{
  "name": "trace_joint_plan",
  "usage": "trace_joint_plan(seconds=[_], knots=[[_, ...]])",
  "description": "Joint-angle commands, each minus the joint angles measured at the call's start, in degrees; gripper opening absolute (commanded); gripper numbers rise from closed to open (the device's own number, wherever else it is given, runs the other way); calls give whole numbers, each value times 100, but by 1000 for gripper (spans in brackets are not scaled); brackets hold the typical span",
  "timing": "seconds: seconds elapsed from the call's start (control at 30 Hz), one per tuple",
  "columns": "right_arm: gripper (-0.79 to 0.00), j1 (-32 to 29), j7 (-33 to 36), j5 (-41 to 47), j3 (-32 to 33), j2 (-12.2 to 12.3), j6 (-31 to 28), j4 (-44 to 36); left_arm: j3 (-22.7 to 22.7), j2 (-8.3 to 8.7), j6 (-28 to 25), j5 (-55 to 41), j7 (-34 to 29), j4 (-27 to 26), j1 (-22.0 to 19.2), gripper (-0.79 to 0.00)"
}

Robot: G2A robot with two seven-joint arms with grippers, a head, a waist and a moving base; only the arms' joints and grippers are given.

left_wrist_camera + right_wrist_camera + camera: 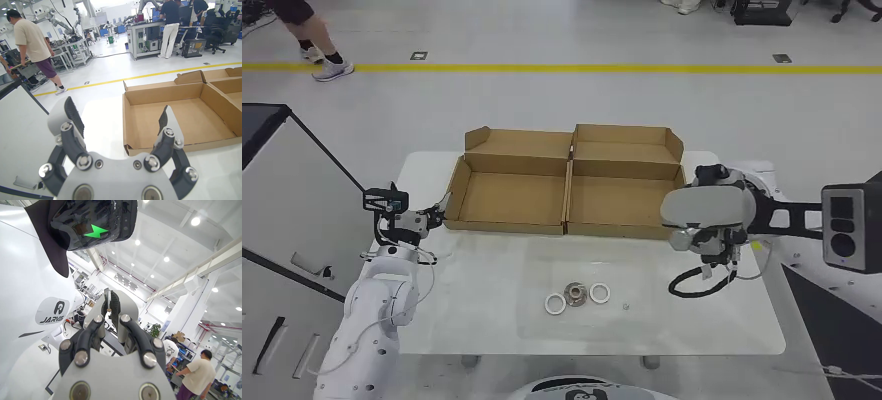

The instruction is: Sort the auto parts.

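My right pincer [110, 293] is clenched on a threaded bolt [107, 301] and points upward. I judge it is held clear for carrying to a cardboard box [622, 200]. My left pincer [117, 107] hangs released beside the other box [507, 197] — ready. The white rings [556, 303] and metal hub [573, 295] wait lower-centre on the tabletop [482, 310].

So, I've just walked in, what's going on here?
A two-armed robot is sorting auto parts. Its right gripper is shut on a small threaded part and points up, away from the table. The left gripper is open beside a cardboard box. That box and its neighbour are empty. Two white rings and a metal hub lie on the table.
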Motion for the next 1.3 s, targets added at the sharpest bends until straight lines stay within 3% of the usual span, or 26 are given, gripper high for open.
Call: trace_joint_plan(seconds=[0.0,0.1,0.4,0.6,1.27], knots=[[-785,0,0,0,0,0,0,0,0,0,0,0,0,0,0,0],[-785,-47,114,29,19,-9,60,-41,0,0,0,0,0,0,0,0],[-785,-271,1852,-129,493,21,148,-226,0,0,0,0,0,0,0,0],[-785,-442,2318,-28,756,-4,121,-383,0,0,0,0,0,0,0,0],[-785,-969,1052,371,1080,-503,80,-339,0,0,0,0,0,0,0,0]])
